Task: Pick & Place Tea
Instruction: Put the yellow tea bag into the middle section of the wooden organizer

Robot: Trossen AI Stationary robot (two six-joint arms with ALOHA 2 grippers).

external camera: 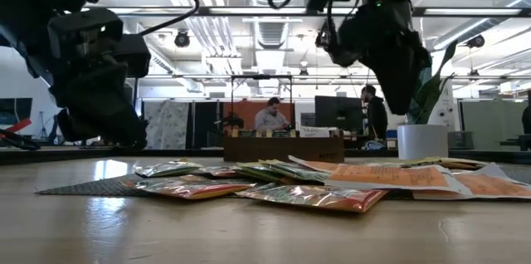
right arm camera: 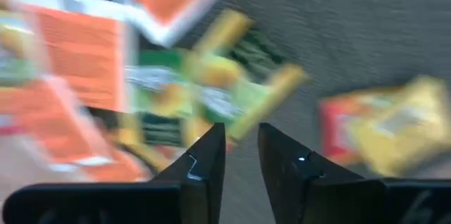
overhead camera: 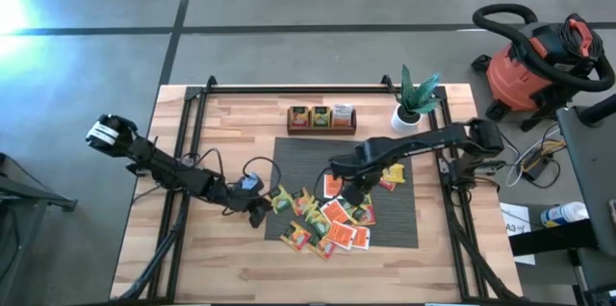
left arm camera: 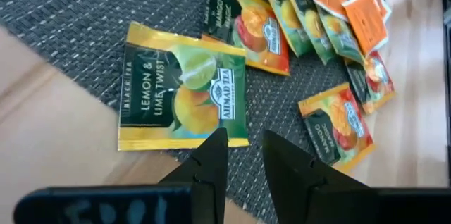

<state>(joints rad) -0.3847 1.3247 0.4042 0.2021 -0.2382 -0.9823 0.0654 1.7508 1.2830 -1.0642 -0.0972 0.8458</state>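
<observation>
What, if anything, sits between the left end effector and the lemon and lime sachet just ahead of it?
Nothing visible. In the left wrist view the left end effector points at the lemon and lime sachet, fingers slightly apart, with grey mat, table edge and two mango sachets around it. The other sachets lie beyond it.

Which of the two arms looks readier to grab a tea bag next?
Probably the left. The left gripper hangs just short of the lemon and lime sachet, which lies uncovered; the right gripper hovers over overlapping ones.
</observation>
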